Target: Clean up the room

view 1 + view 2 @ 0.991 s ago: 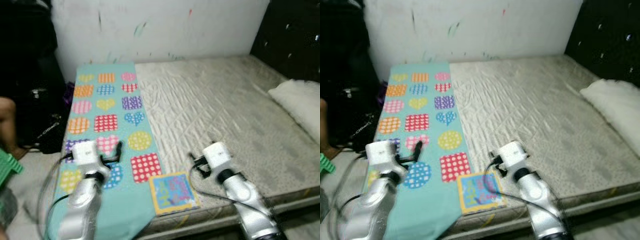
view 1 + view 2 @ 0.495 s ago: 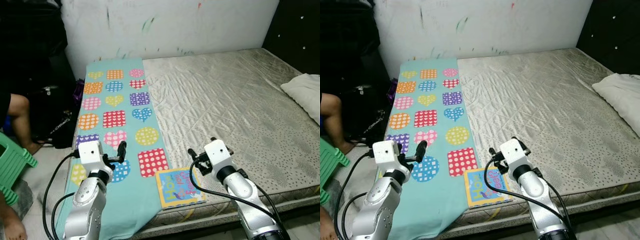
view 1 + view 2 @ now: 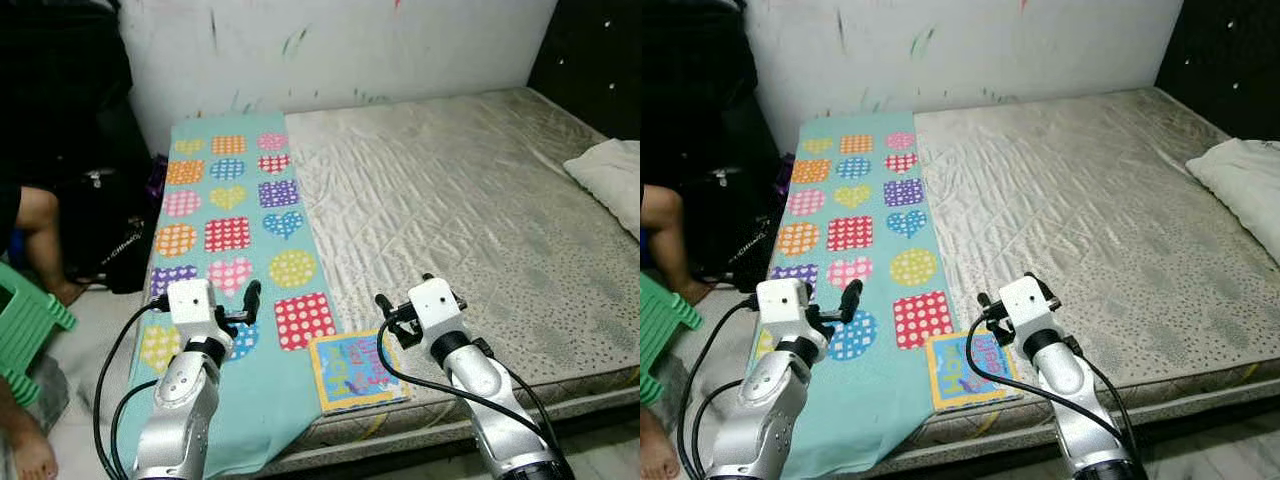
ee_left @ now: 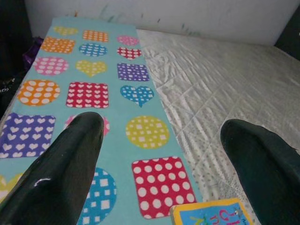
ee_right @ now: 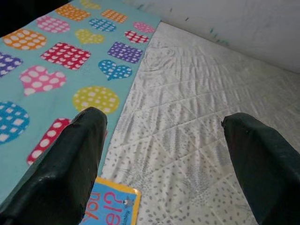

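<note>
Teal patterned blanket (image 3: 225,215) and picture book (image 3: 357,368) lie on bed (image 3: 470,200); left tool (image 4: 161,164) and right tool (image 5: 164,159) both gape empty, approach step, book grasp likely next.

Teal blanket (image 3: 225,230) w/ multicolour dotted hearts, squares, circles; grey quilted mattress (image 3: 450,210); blue/yellow book (image 3: 355,370).

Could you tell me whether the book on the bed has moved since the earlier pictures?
No. The book lies just right of the blanket's red dotted square as before; only the camera shifted.
</note>
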### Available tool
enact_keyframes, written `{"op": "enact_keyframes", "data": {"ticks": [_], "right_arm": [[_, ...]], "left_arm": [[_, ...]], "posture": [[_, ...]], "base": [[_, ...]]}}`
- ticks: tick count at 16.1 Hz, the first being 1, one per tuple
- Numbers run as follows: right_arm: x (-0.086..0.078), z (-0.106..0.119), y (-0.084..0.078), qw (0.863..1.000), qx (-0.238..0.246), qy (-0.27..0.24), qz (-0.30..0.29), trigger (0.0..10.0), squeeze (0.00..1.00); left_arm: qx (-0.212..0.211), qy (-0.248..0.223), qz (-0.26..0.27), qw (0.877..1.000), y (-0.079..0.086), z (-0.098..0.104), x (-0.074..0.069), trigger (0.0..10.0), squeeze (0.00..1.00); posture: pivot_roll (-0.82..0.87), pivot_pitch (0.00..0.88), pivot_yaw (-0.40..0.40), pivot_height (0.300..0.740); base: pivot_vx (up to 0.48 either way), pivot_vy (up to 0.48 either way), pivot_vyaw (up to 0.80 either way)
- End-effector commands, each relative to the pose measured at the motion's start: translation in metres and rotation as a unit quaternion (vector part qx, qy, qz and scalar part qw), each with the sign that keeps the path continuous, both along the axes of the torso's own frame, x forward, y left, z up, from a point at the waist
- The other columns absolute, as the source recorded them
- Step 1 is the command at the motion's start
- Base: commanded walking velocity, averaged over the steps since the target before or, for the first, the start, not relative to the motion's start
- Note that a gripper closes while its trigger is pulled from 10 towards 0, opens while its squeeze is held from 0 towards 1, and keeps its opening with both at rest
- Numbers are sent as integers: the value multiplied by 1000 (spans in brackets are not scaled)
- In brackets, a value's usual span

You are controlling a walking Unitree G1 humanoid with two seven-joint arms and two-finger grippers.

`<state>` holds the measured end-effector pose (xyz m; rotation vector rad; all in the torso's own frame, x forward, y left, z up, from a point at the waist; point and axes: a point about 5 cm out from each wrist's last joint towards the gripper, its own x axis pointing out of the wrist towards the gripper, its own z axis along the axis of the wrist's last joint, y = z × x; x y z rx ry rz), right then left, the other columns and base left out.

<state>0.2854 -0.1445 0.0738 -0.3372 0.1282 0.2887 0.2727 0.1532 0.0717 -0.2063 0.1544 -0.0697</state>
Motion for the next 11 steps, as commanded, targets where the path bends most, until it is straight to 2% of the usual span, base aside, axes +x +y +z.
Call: {"op": "enact_keyframes", "data": {"ticks": [1,4,9,11], "right_arm": [[6,7,-2,1000,7,-15,-12,10000,0],[12,11,-6,999,6,-21,-30,10000,0],[6,6,-4,999,19,-13,-27,10000,0],[6,7,-3,1000,6,-19,-16,10000,0]], "left_arm": [[11,-4,-9,1000,0,1,2,10000,0],[13,-6,-12,1000,0,2,3,10000,0],[-2,-6,-1,1000,2,1,2,10000,0],[0,-2,2,1000,3,0,2,10000,0]], "posture": [[-206,0,63,740],[-204,0,66,740],[-203,0,61,740],[-203,0,61,740]], "base": [[0,0,0],[0,0,0],[0,0,0],[0,0,0]]}}
